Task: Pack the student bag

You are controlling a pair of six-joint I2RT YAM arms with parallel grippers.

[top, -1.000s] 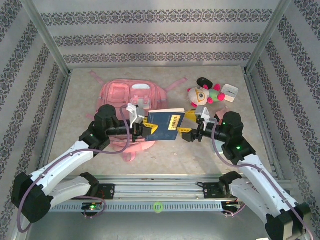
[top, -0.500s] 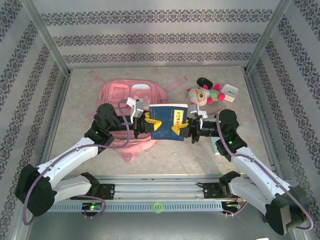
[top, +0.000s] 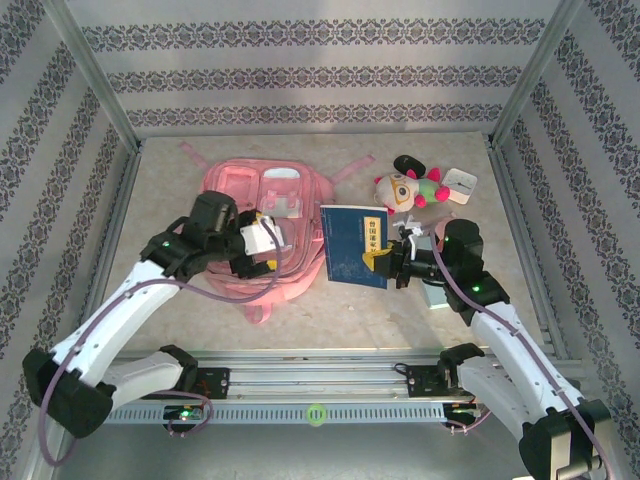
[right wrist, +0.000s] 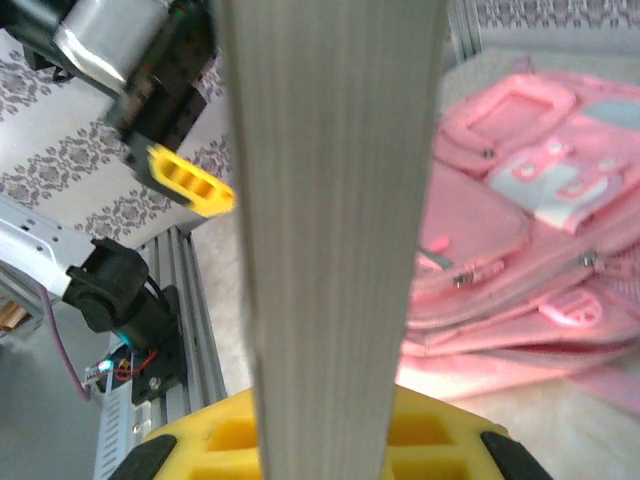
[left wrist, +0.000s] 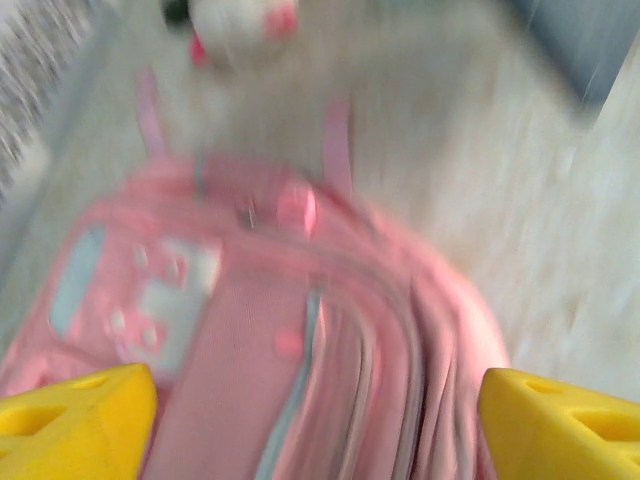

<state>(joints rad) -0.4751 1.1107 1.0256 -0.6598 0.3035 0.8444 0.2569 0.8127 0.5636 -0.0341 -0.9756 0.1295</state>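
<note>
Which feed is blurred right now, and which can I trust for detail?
Left wrist view: motion-blurred all over; the student bag and plush toy are smeared, zipper detail unreadable. Right wrist view: the book sits right against the lens, slightly soft, while the student bag behind it is fairly crisp. Top external view: sharp, evenly lit, no glare.

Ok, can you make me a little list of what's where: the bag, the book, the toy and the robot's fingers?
bag: pink, lying on the table, left of the middle
book: blue, held just right of the bag
toy: on the table behind the book, not held
left fingers: open, over the bag, holding nothing
right fingers: shut on the book
packed: not yet, the book is outside the bag
</note>
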